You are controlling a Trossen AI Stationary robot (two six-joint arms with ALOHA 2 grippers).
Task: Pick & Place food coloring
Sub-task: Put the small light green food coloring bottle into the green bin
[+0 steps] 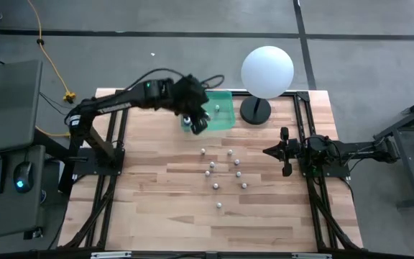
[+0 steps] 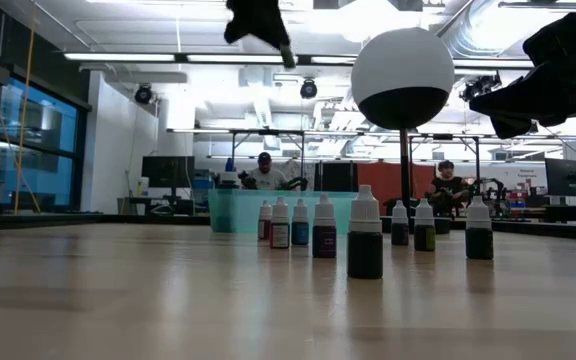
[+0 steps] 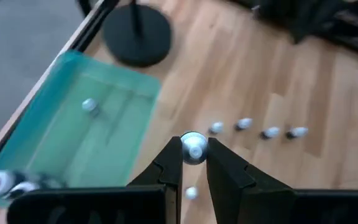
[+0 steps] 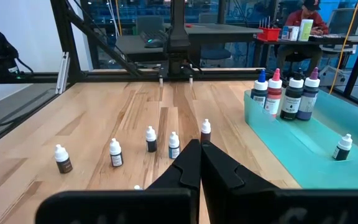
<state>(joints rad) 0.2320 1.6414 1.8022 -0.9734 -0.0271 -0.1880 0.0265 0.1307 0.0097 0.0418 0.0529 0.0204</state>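
Several small white-capped food coloring bottles [image 1: 221, 173] stand upright on the wooden table; the low view shows them in a row [image 2: 364, 240]. More bottles stand in the teal tray [image 1: 220, 108] at the far side, among them a group in one corner [image 4: 284, 93] and a single one [image 4: 342, 147]. My left gripper [image 1: 196, 122] is raised high above the table by the tray's near left corner, shut on one bottle [image 3: 194, 149]. My right gripper [image 4: 199, 158] waits shut at the table's right side [image 1: 286, 151]. My left gripper pinches one small bottle between its two fingertips [image 3: 173, 155]. Its white cap [image 3: 195, 147] shows in the gap. The fingers slant down from the left. The bottle is lifted clear of the table; its body is hidden behind the cap and fingers.
A white sphere lamp [image 1: 267, 70] on a black round base [image 1: 255, 110] stands just right of the tray. Black frame rails [image 1: 113, 151] run along both table sides. People sit at desks in the room beyond [image 2: 264, 172].
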